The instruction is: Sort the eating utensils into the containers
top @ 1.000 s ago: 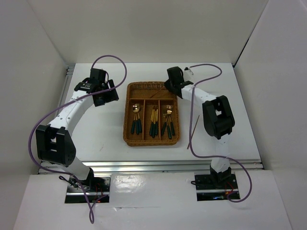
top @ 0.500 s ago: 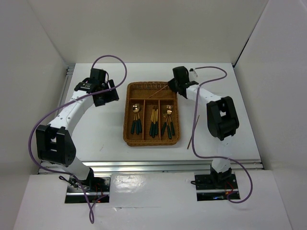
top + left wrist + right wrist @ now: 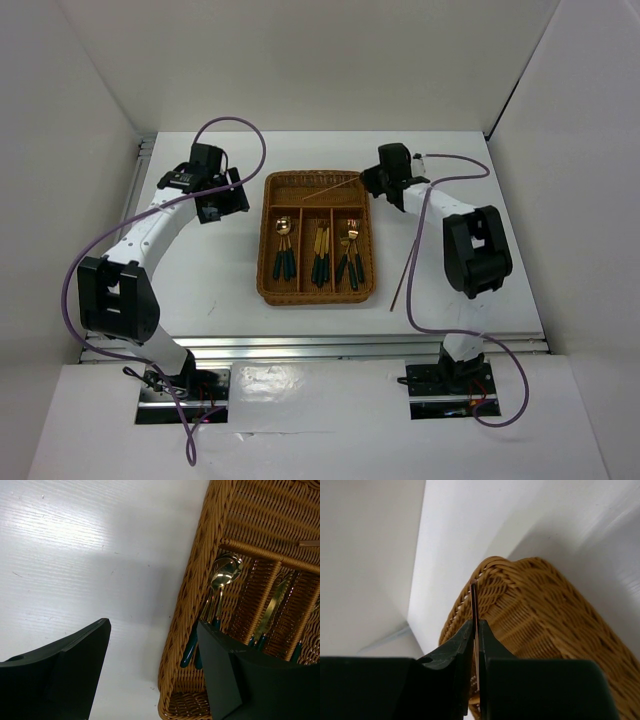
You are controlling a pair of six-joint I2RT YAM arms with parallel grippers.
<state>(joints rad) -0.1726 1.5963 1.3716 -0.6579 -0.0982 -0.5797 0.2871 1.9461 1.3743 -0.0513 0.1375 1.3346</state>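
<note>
Now the right gripper (image 3: 370,181) pulls out toward the upper right of the overhead view, off the tray corner it sat over a second ago. It drags the thin reddish-brown chopstick (image 3: 330,189) along with it. That stick hardly showed a second back. It stretches in a shallow slant over the short crosswise slot at the top of the rectangular brown woven wicker tray (image 3: 263,250). The jaws are pressed together on its end. In the right wrist view the dark fingers (image 3: 457,650) pinch the chopstick (image 3: 474,600), its length running up the frame to the tray's rounded corner (image 3: 535,610). Whether its far end touches the slot floor, I cannot tell.

So this one looks lined up with its compartment and close to a release. The three long slots already hold the gold-headed, teal-handled pieces: spoons (image 3: 284,245) on the left, what look like knives (image 3: 320,252) in the middle, forks (image 3: 350,252) on the right. A second chopstick (image 3: 404,272) lies on the white table (image 3: 200,270), right of centre and just clear of the tray's right wall, so that one is yet to be sorted.

Over at upper left the left gripper (image 3: 222,205) has not budged. Its jaws are spread wide and empty beside the tray's left wall (image 3: 185,605).
</note>
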